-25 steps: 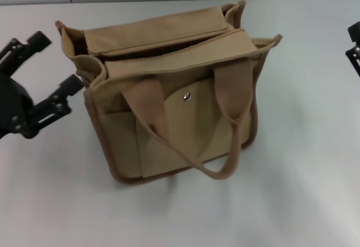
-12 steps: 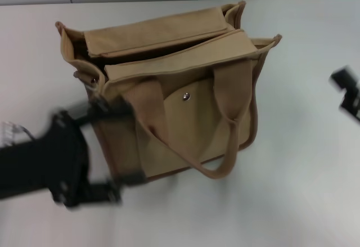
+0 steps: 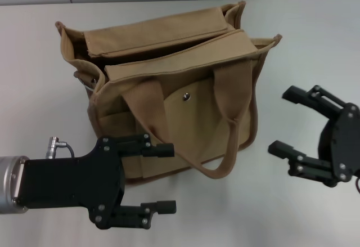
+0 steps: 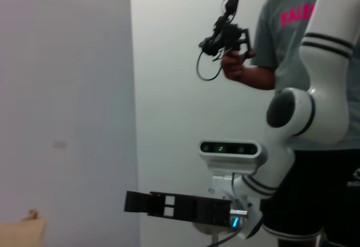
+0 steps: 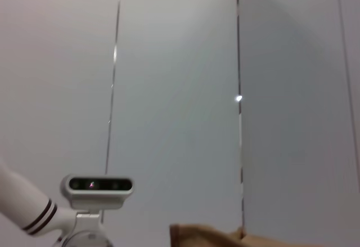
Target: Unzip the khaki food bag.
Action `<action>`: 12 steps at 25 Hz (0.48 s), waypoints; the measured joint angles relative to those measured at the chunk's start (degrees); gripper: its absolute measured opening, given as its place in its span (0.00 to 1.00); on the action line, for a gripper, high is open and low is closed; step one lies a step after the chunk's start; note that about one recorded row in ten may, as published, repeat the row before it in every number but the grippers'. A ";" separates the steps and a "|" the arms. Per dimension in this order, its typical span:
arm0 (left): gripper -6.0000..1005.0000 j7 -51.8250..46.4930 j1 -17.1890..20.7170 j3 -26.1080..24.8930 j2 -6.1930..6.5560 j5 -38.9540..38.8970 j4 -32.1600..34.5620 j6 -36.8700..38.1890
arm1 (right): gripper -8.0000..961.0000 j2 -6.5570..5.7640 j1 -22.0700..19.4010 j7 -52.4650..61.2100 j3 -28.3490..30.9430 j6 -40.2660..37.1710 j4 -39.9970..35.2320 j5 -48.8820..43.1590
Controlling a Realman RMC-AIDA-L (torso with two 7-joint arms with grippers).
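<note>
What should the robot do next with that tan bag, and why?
Probably bring the open left claw up to the left end of the boxy tan canvas bag. Both claws hang open beside it, the right claw too, and neither touches the top opening.

Head cam looks steeply down, close in, on the white table (image 3: 304, 44) with the khaki food bag (image 3: 169, 95) centred and both grippers at the near edge. Left wrist cam faces level across the room, catching the other arm's wrist camera (image 4: 230, 148) and a person (image 4: 304, 27) behind; right wrist cam looks level at a panelled wall (image 5: 180, 89). Both wrist views share only a sliver of the bag with the head view.
</note>
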 joint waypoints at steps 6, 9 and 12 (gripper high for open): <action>0.74 -0.34 0.17 -0.18 0.31 0.10 -0.91 -0.78 | 0.88 0.04 1.07 2.40 -2.84 1.91 0.12 0.00; 0.73 -0.34 0.17 -0.39 0.39 0.12 -1.17 -0.87 | 0.88 0.11 1.26 2.47 -3.34 2.39 0.10 0.00; 0.73 -0.34 0.23 -0.47 0.35 0.15 -1.20 -1.03 | 0.88 0.11 1.53 2.65 -4.10 2.59 0.16 0.00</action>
